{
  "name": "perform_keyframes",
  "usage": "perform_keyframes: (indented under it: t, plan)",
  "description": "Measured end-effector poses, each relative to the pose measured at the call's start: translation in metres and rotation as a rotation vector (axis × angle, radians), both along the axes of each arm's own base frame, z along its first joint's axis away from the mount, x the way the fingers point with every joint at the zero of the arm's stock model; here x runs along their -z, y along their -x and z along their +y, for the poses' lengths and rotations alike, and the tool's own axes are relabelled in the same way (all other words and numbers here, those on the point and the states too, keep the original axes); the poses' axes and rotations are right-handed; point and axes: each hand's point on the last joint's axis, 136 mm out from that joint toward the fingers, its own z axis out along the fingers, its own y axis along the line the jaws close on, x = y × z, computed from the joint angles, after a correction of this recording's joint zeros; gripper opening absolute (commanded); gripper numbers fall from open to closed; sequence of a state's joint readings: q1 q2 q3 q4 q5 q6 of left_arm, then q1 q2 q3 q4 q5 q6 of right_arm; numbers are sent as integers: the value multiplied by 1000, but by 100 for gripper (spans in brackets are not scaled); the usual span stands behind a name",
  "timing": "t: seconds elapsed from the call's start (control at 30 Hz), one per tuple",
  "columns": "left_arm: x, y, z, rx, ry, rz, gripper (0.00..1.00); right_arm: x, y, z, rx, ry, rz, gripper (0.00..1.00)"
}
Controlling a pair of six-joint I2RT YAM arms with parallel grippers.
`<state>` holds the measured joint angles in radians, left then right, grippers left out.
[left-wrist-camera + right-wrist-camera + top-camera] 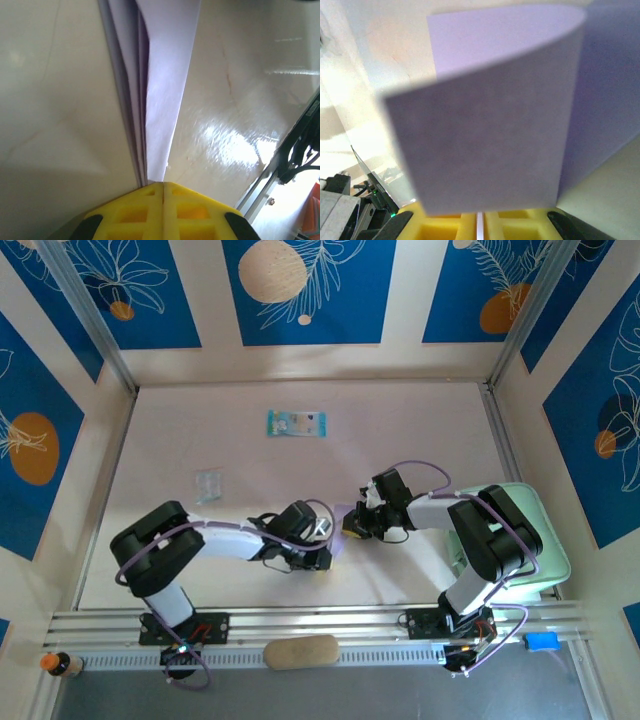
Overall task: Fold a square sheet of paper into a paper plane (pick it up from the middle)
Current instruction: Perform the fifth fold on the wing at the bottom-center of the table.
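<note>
The pale lilac sheet of paper hangs between both grippers just above the table's middle front. In the left wrist view it is folded into several narrow layers that run straight out of my left gripper, whose yellow jaws are pressed together on its end. My left gripper sits just left of and below the paper in the top view. My right gripper meets it from the right. Its jaws are nearly together with a thin paper edge between them, and a broad flap of the paper curls back over them.
A blue-green printed packet lies at the back centre, and a small clear packet lies to the left. A mint-green tray sits at the right edge under the right arm. An aluminium rail runs along the near edge.
</note>
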<state>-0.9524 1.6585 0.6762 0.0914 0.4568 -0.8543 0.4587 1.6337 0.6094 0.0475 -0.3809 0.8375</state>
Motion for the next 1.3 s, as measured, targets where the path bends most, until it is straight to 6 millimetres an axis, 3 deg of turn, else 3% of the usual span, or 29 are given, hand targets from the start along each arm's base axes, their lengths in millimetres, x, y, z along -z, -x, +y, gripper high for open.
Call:
perform_keyframes:
  t: [0.27,0.43,0.67,0.77,0.97,1.3]
  plan:
    - [1,13,20,10,-73,-1,1,0,0,0,0,1,2,12]
    - [-15,10,24,-2,-69,-45,2,0,0,0,1,2,5,11]
    - [-49,-18,-2,-36,16,-130,3,0,0,0,1,2,5,11]
    - [-54,-37,-18,-53,46,-150,4,0,0,0,1,2,5,12]
    - [-36,-65,-31,-89,30,-142,5,0,0,0,1,1,5,12]
    - [-1,-73,-24,-104,-59,-133,0,-2,0,0,5,0,3,13]
